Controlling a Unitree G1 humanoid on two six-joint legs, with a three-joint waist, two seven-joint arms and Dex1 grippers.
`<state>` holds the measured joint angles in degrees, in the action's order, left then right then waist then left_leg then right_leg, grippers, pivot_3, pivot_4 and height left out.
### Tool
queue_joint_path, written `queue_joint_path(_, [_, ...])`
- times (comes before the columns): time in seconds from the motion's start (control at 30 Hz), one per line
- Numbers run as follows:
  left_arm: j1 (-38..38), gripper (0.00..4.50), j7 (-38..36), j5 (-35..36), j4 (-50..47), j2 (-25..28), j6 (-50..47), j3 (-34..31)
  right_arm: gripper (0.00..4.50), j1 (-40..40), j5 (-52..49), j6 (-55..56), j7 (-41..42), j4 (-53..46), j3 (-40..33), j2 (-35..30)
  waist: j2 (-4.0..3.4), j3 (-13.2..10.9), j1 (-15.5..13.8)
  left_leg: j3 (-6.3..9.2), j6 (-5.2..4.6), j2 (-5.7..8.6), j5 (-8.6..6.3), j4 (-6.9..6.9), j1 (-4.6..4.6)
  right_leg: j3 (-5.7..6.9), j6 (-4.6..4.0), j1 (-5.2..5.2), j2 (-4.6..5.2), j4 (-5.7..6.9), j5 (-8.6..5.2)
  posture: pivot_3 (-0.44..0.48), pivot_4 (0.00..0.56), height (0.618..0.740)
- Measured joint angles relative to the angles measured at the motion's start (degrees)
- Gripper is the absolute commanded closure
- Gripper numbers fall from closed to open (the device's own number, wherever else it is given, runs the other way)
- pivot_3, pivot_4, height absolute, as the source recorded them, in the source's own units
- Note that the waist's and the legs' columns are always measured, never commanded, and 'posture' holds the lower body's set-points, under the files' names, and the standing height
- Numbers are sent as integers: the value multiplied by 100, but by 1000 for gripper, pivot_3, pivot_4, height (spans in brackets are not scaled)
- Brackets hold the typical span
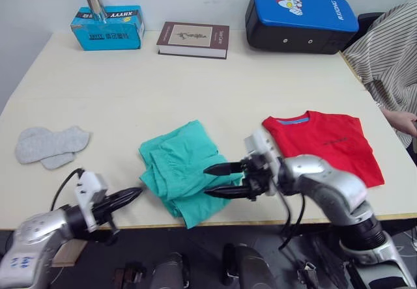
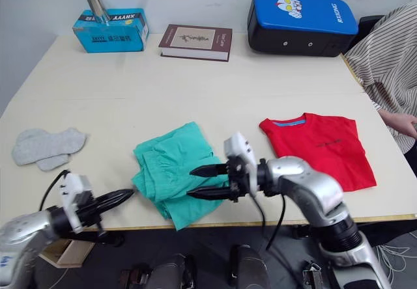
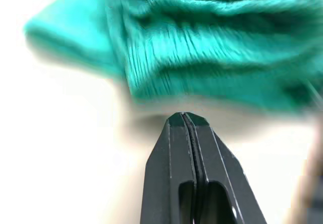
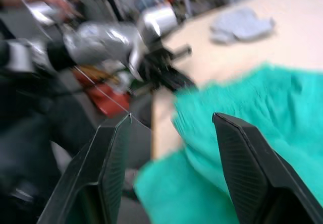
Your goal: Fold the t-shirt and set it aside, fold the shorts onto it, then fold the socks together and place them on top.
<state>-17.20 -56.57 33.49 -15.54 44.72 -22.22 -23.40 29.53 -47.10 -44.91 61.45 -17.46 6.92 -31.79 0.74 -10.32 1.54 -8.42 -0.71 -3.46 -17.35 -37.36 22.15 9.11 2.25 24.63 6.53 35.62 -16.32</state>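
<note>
The shorts (image 1: 182, 170), one teal-green piece of soft fabric, are lying bunched and partly folded at the lower centre of the frame near the table's (image 1: 195, 87) front edge, their gathered, ribbed waistband showing up close in the left wrist view. One bright red t-shirt (image 1: 326, 142) is resting flat to the right of them, apart from them, short-sleeved with a blue inner collar band and a small dark chest print. Two light grey socks (image 1: 51, 146), small and rounded, are lying overlapped at the left edge of the frame, well apart from both garments. The right tool (image 1: 215, 179) is reaching in from the lower right with its two black fingers spread wide, hovering over the right edge of the shorts and gripping nothing. The left tool (image 1: 133, 194) is sitting at the lower left, just beside the shorts' near left corner, its fingers pressed together with nothing between them. Along the top of the frame one blue cardboard box (image 1: 107, 27) with a shiny metal cylinder (image 1: 96, 4) on it, one dark hardcover book (image 1: 193, 39) and one blue and black padded case (image 1: 301, 18) are standing in a row. At the right edge a person's striped sleeve (image 1: 388, 55) and hand (image 1: 402, 120) are showing.
</note>
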Motion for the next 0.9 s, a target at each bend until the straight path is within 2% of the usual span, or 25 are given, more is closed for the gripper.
queue_joint_path(0.1, [199,4500,-129,779,-347,121,-600,-210,3042,191,545,556,-144,692,71,386,0,0,-29,1,5,1,1,1,2,0,-2,-1,0,0,-1,0,150,740])
queue_joint_path(0.17, [799,4500,-25,1281,-671,97,-936,-93,3759,319,1250,1261,-308,1367,381,755,-1,-1,-48,0,12,3,7,-1,5,0,-1,0,0,6,0,0,150,740])
queue_joint_path(0.23, [1538,4500,260,1421,-814,-148,-1030,194,4449,381,1957,2076,-368,1992,734,1013,-5,-1,-48,-6,43,14,26,1,1,-3,1,-3,2,13,1,0,150,740])
queue_joint_path(0.3, [2422,4500,739,1177,-662,-717,-950,738,4449,469,2663,2893,-488,2786,1055,1303,-6,0,-41,-13,39,27,42,-2,1,-4,11,-7,1,37,7,0,150,740])
queue_joint_path(0.43, [3200,4500,1278,144,129,-1313,-699,1862,4449,466,3330,3901,-509,3675,1243,1476,-4,-2,8,-24,24,46,50,-3,3,-8,23,-6,-10,33,14,0,150,740])
queue_joint_path(0.5, [3495,4500,1627,-464,797,-1828,-325,2302,4449,311,3407,4224,-464,3702,1220,1491,-3,-1,3,-21,17,51,50,-4,2,-11,27,-9,-7,31,16,0,150,740])
queue_joint_path(0.6, [3869,4500,2147,-1142,1810,-2334,146,2567,4449,-24,3500,4549,-315,3421,1220,1409,5,1,2,-20,14,48,48,-7,2,-11,30,-10,-1,28,18,0,150,740])
queue_joint_path(0.7, [4078,4500,2267,-1607,2326,-2371,535,2685,4449,-404,3566,4615,-116,2906,1247,1063,5,2,-6,-17,15,45,48,-6,-1,-10,30,-12,6,28,18,0,150,740])
queue_joint_path(0.83, [4086,4500,2155,-1801,2500,-2349,866,2683,4449,-728,3472,4325,172,2336,1151,563,5,2,4,-17,14,43,48,-12,-7,-12,30,-14,14,20,18,0,150,740])
queue_joint_path(0.9, [4033,4500,1855,-1752,2515,-2268,1114,2638,4449,-834,3334,4111,254,2060,1013,343,5,2,12,-17,18,37,48,-13,-7,-12,30,-11,12,23,18,0,150,740])
